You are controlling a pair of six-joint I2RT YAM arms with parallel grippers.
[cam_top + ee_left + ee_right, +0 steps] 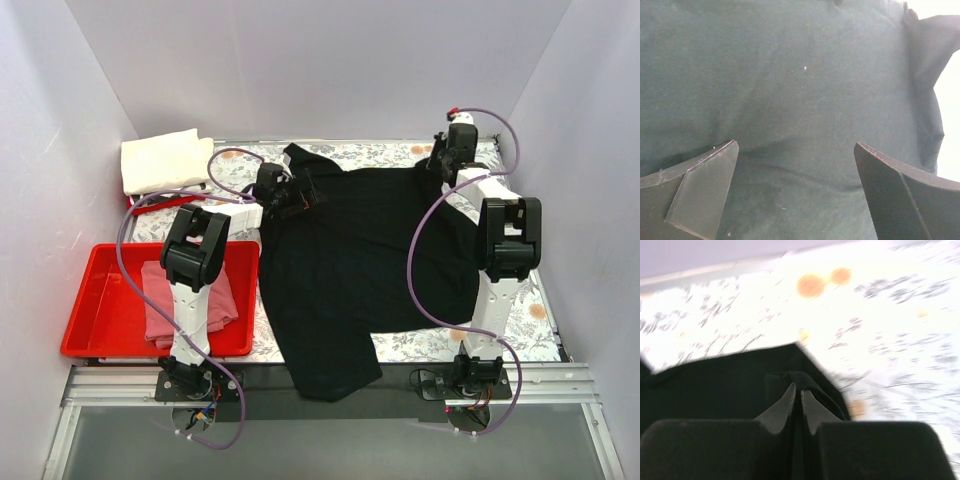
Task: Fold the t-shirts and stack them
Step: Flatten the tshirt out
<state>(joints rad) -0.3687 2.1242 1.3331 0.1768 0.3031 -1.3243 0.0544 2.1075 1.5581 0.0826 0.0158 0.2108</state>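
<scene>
1. Table [530,310] with a flowery cover, running under both sets of fingers.
2. Black shirt [360,260]: spread open, filling the stretch between the two sets of fingers, with one end drooping over the near edge. It's soft, light and floppy, so I reckon it'll sag and bunch wherever it isn't held. Go for corners or shoulder seams, not the middle.
3. Red tray [80,320], well out to the side of the left fingers.
4. Cream shirt [160,160], folded, beyond the left fingers.
5. Pink shirt [155,310], lying in the tray.
6. Left fingers [297,203]: spread wide over the black cloth near the collar, holding nothing.
7. Right fingers [797,390]: pressed together, pinching the black shirt's far edge.
</scene>
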